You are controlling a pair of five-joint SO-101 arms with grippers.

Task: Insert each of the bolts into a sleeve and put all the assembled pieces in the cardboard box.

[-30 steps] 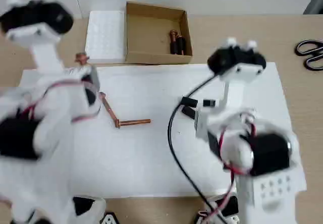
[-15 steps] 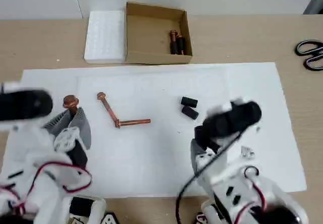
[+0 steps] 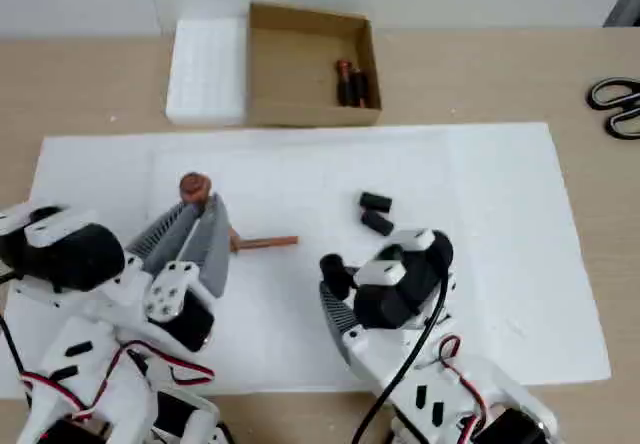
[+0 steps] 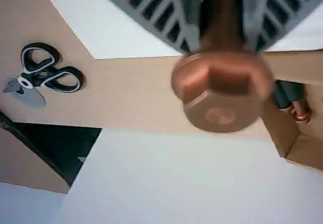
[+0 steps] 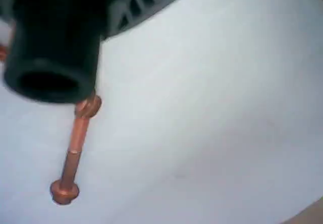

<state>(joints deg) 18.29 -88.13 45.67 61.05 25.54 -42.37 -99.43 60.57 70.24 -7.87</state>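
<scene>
My left gripper [image 3: 200, 206] is shut on a copper bolt [image 3: 193, 185], whose head [image 4: 222, 94] points away from the fingers. My right gripper [image 3: 335, 274] is shut on a black sleeve [image 5: 50, 47], its open bore facing outward, a short way to the right of the held bolt. Two more black sleeves [image 3: 376, 212] lie on the white paper. A loose copper bolt [image 3: 266, 243] lies between the grippers, and a second one [image 5: 73, 153] is partly covered by the left gripper in the high view. The cardboard box [image 3: 300, 26] at the back holds assembled pieces [image 3: 351, 84].
A white foam block [image 3: 207, 71] sits against the box's left side. Black-handled scissors [image 3: 614, 106] lie at the table's far right. The white paper sheet [image 3: 480, 174] covers the middle of the wooden table.
The right gripper lifted one sleeve from beside the other two and swung left and toward the front. The left gripper carried its bolt from the back left toward the middle.
</scene>
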